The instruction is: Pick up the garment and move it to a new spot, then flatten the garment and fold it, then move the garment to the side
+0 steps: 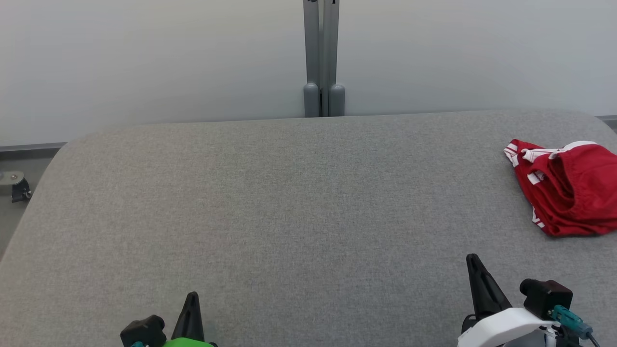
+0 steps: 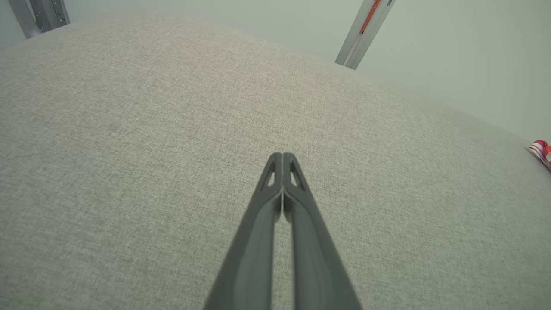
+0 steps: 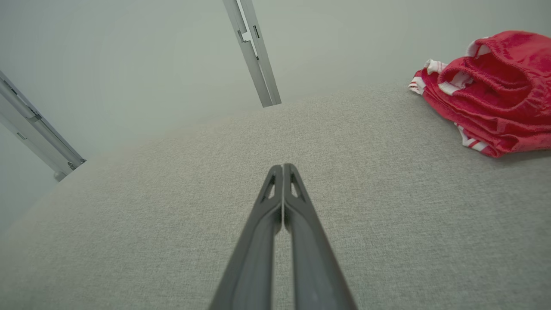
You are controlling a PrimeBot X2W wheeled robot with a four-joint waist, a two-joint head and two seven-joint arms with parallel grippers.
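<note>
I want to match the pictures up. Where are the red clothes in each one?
Head view: red garment at the right edge.
Left wrist view: red garment peeking in at the far right edge.
Right wrist view: red garment folded in the upper right corner.
Shared landmark: the grey fabric table it lies on.

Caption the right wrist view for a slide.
Shut, empty right pincer; folded red garment lies on grey table, upper right.

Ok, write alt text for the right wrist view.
A folded red garment with white trim lies at the upper right on a grey fabric-covered table, clear of the right tool. The tool's two dark fingers rise from bottom centre, shut together and holding nothing. Two metal posts stand against a pale wall behind.
</note>
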